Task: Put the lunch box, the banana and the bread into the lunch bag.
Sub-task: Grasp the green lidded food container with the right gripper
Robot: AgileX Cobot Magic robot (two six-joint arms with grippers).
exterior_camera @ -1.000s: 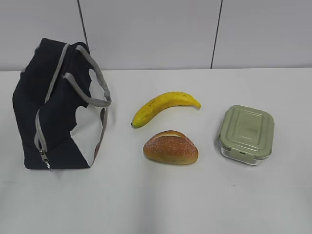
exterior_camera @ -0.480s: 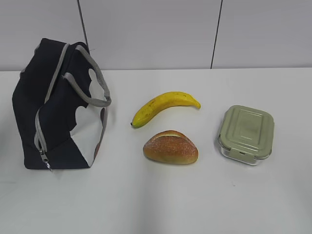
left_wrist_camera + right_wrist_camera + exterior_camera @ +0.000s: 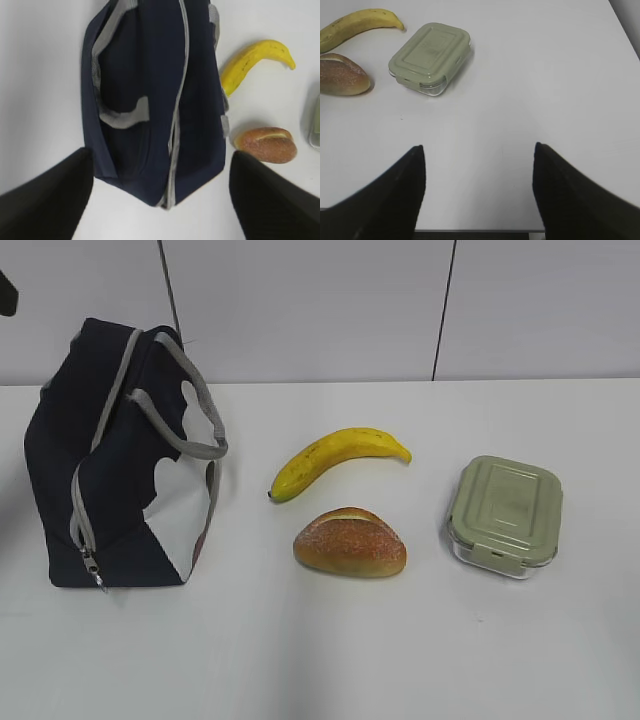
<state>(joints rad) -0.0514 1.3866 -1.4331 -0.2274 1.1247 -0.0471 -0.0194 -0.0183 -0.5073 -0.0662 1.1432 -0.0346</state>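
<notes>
Lunch bag, soft and unzipped, sits below the wide-open left gripper; grip the rim of its opening. Right gripper gapes empty.

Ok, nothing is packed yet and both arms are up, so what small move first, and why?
Probably lower the left gripper, whose jaws are open, toward the grey zipper of the lunch bag. The bag looks unzipped, and the banana, bread and lunch box lie outside it.

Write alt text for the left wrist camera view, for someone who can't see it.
Seen from above, the navy lunch bag sits unzipped on a white table, framed by the left gripper's two open dark fingers. To its right lie the banana and the bread, both outside the bag.
</notes>
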